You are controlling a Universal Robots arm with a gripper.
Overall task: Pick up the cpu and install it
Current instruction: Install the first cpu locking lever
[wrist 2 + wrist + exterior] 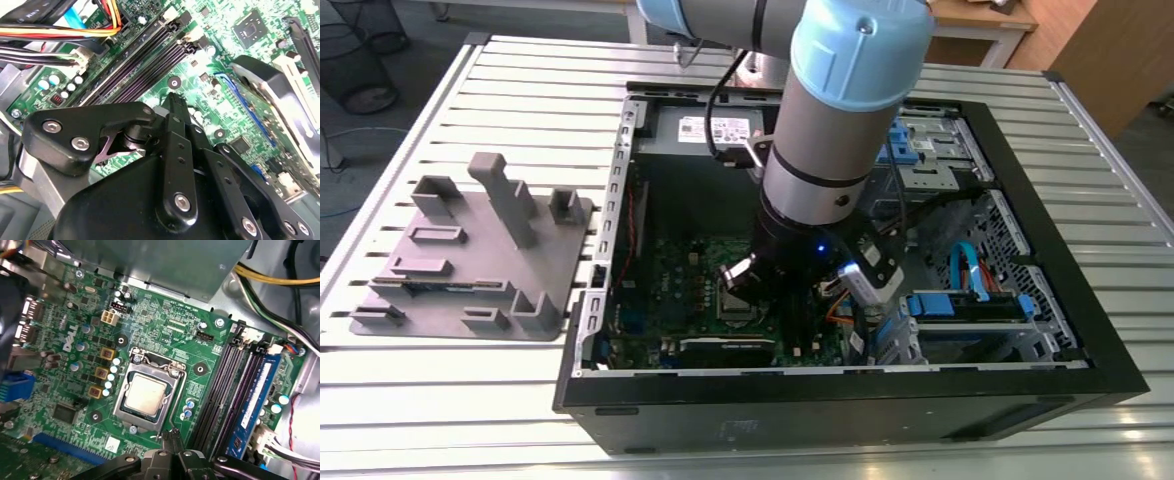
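- I see my arm (834, 150) reaching down into the open computer case (854, 400), which lies on its side on the slatted metal table (480, 420).
- The gripper (172, 437) hangs low over the green motherboard (165, 325), just beside the socket frame (150, 392).
- In the first wrist view its 2 thin fingertips are pressed together into 1 point, with nothing between them.
- That point sits right by the socket frame's long latch bar. I cannot tell if it touches the board.
- In the second wrist view the same closed gripper (172, 102) pokes out over the board, next to the dark memory slots (135, 65).
- The cpu (145, 393) lies flat inside the socket frame, shiny side up, near the middle of the motherboard.
- The frame goes all the way around the cpu. I cannot tell if the frame is locked down.
- Beside the socket, toward the board's edge, there are long memory slots (235, 385) in black and blue.
- Yellow and black cables (280, 280) run along the case wall past the board's corner.
- A grey plastic tray (474, 255) with upright blocks sits on the table near the case, on the exterior view's left.
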